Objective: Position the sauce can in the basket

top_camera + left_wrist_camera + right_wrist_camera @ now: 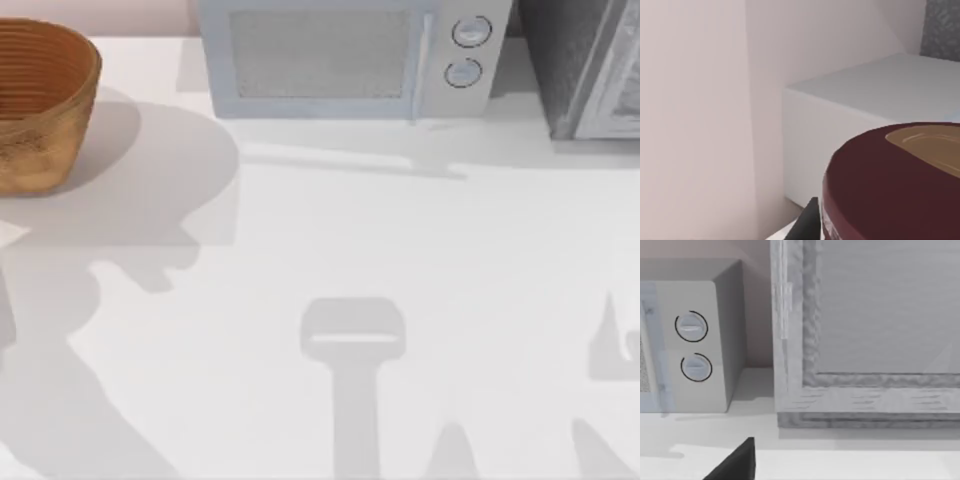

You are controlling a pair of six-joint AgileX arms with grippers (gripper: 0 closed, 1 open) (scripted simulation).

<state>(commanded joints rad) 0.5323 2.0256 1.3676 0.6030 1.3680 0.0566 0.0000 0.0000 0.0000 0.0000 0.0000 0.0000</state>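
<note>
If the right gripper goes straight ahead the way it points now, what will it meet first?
Probably the grey framed cabinet at the table's back right; the microwave stands to its side. The depth between is unclear.

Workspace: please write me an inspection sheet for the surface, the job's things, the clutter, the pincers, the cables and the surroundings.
Surface: white table, crossed by arm shadows.
Job's things: basket at the far left edge, partly cut off; sauce can close under the left wrist camera, dark red top.
Clutter: nothing seen.
Pincers: one dark fingertip beside the can; one dark fingertip in the right wrist view, over the table.
Cables: nothing seen.
Surroundings: microwave at the back; grey cabinet at the back right.
</note>
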